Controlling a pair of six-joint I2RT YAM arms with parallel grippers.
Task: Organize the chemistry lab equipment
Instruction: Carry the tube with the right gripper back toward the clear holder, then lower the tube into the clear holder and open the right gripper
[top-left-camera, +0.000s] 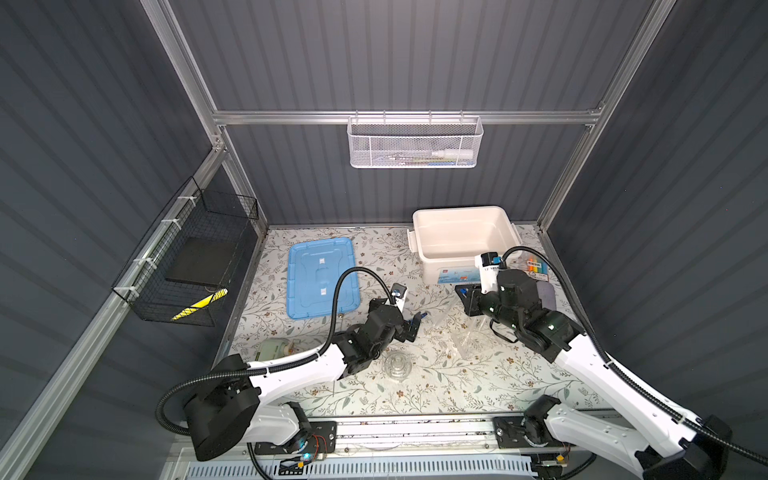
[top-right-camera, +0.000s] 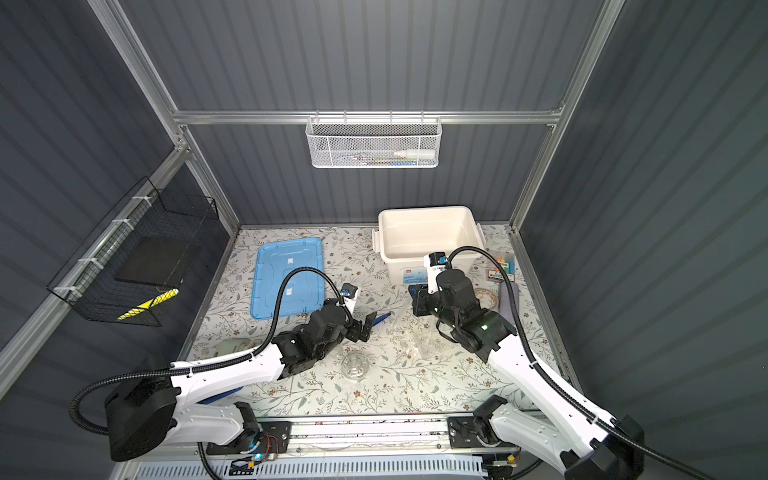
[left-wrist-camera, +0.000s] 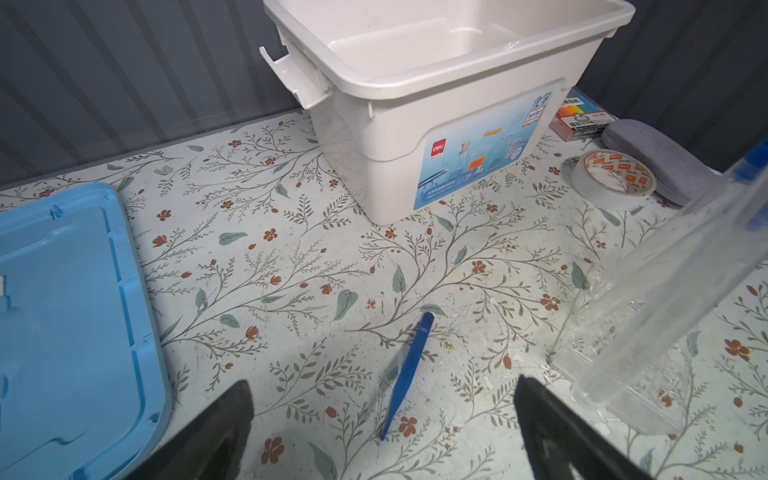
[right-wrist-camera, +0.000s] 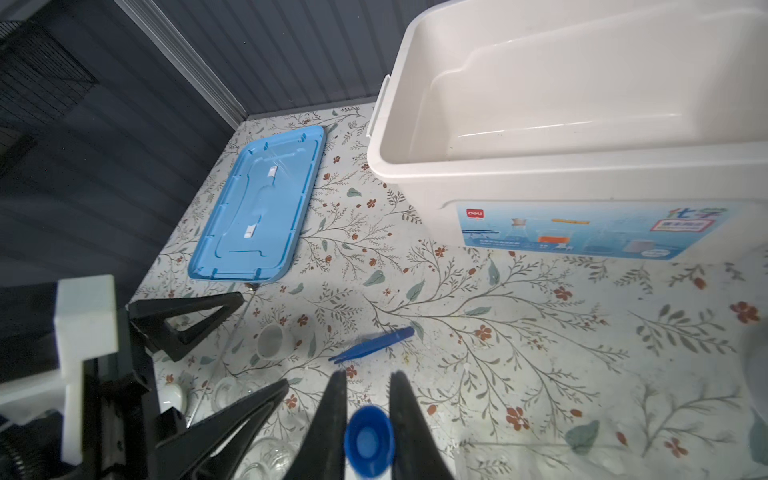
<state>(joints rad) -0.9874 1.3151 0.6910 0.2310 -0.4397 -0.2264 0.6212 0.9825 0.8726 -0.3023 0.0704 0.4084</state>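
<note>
My left gripper (top-left-camera: 412, 328) (left-wrist-camera: 384, 395) hangs open well above the table, short of the blue tweezers (left-wrist-camera: 409, 365) (right-wrist-camera: 372, 345), which lie flat on the floral table beyond its two fingers. My right gripper (top-left-camera: 462, 296) (right-wrist-camera: 369, 376) is shut on a clear test tube (left-wrist-camera: 685, 270), and the tube's blue cap (right-wrist-camera: 369, 440) sits between the jaws. The tube slants down toward a clear plastic box (top-left-camera: 469, 336); whether they touch I cannot tell. A small white dish (right-wrist-camera: 270, 340), a thin rod (right-wrist-camera: 224, 349) and clear glassware (top-left-camera: 397, 365) lie near the left arm.
An open white bin (top-left-camera: 461, 209) stands at the back right, its blue lid (top-left-camera: 322, 278) flat at the back left. A tape roll (left-wrist-camera: 613, 178), a grey case (left-wrist-camera: 656, 162) and a pen pack (left-wrist-camera: 582, 118) lie to the bin's right. Wire baskets hang on the walls.
</note>
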